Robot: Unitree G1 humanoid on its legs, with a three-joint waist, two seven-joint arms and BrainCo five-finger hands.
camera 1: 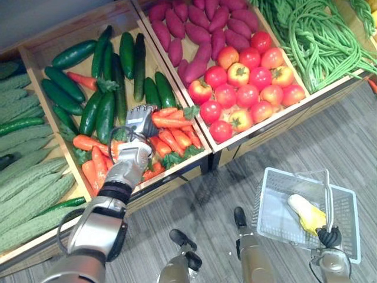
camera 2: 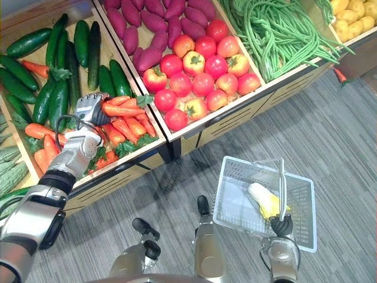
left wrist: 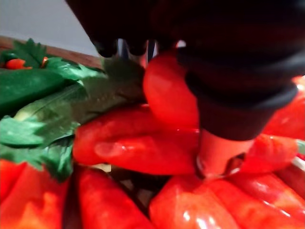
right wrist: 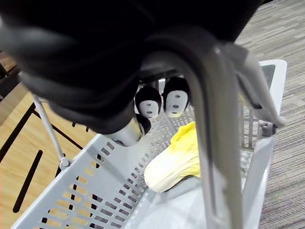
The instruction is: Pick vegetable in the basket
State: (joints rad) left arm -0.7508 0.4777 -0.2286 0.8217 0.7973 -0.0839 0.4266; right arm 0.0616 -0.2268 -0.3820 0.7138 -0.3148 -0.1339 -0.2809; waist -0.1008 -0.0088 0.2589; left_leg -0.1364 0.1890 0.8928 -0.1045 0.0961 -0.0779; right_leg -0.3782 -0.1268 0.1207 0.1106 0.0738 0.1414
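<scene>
L hand closing on carrot; R hand holds basket handle.
Grey basket hangs above floor w/ pale-yellow veg inside (carrots lie beside cucumbers, same crate).

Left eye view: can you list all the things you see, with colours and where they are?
cucumbers: many, dark green, back of the stand
carrots: many, orange, in front of the cucumbers
sweet potatoes: many, purple, right of the cucumbers
tomatoes: many, red, in front of the sweet potatoes
long beans: heap, green, right of the tomatoes
bumpy gourds: several, pale green, left of the cucumbers
basket: one, pale grey, robot's right
yellow-white vegetable: one, inside basket
left hand: one, silver, closing on a carrot
right hand: one, dark-tipped, curled round basket handle
</scene>
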